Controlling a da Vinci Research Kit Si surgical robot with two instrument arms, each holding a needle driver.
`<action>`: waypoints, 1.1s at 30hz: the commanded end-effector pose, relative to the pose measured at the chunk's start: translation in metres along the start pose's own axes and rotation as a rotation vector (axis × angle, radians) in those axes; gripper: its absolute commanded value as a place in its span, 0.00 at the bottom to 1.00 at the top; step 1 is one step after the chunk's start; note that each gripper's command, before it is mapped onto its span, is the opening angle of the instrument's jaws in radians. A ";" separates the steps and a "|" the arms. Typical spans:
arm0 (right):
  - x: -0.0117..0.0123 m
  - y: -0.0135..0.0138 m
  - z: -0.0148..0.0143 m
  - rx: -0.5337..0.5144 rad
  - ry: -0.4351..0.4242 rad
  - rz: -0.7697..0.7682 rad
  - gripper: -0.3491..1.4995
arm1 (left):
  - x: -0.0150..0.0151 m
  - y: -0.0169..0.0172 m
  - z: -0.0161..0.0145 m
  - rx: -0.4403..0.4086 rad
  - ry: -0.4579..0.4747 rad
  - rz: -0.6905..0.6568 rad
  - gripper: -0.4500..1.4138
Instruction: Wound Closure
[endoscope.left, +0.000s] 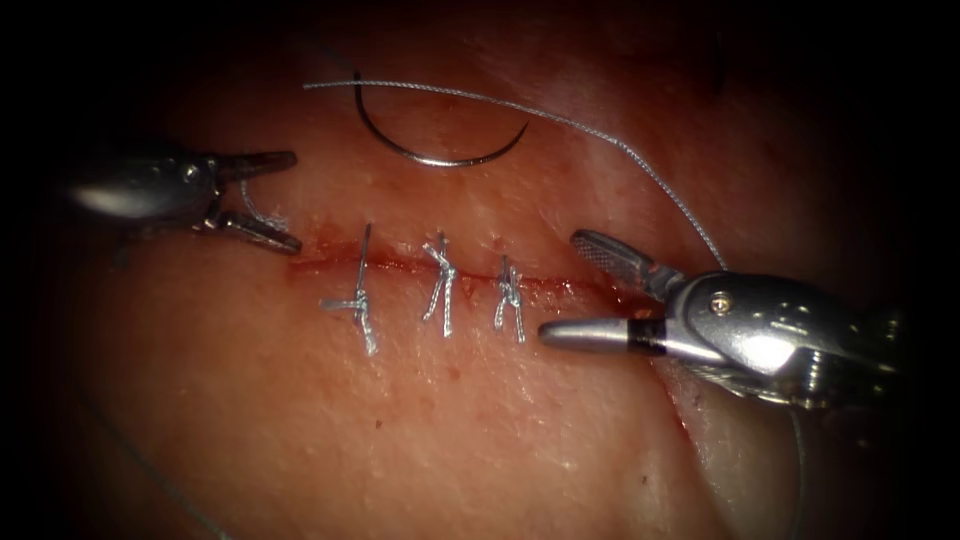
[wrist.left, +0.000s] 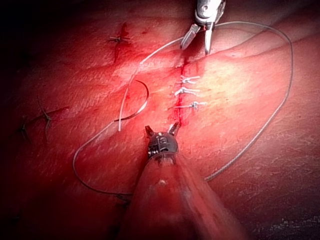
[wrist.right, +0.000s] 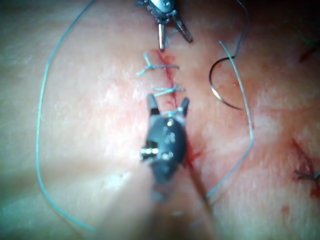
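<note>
Your left tool (endoscope.left: 285, 200) sits at the left end of the cut (endoscope.left: 580, 286) with its jaws spread and nothing between them; a short bit of thread lies just by the lower jaw, but whether it touches the metal is hard to make out. Your right tool (endoscope.left: 565, 285) is at the right end of the cut, jaws also spread wide and holding nothing — one jaw lies on the far side of the cut line, the other on the near side. The needle (endoscope.left: 440, 150) lies free on the tissue (endoscope.left: 300, 420) on the far side of the cut, well apart from both tools, its curve open toward the far edge; it looks to rest on the surface rather than in the tissue, though its left end fades into shadow and you cannot see exactly where it stops. The thread (endoscope.left: 620, 145) runs across the needle from the left and sweeps right and down until it passes behind your right tool, so its course there is hidden. Three knotted stitches (endoscope.left: 440, 285) cross the cut between the two tools, with red fluid (endoscope.left: 400, 262) along the line. In the left wrist view the same thread (wrist.left: 280, 95) loops widely around the field, and part of it is hidden by the shaft — older stitch marks (wrist.left: 119, 40) show farther away.
</note>
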 end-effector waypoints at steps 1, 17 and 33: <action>-0.0004 -0.0003 0.0009 0.002 0.001 -0.001 0.99 | -0.0002 0.0001 0.0008 -0.003 -0.011 -0.009 0.58; -0.0007 -0.0005 0.0014 -0.001 0.002 -0.004 0.99 | 0.0100 0.0001 -0.0056 -0.032 0.135 -0.042 0.67; 0.0009 0.0010 -0.0008 0.009 -0.001 -0.011 0.95 | 0.0139 0.0038 -0.0031 -0.128 0.337 -0.099 0.49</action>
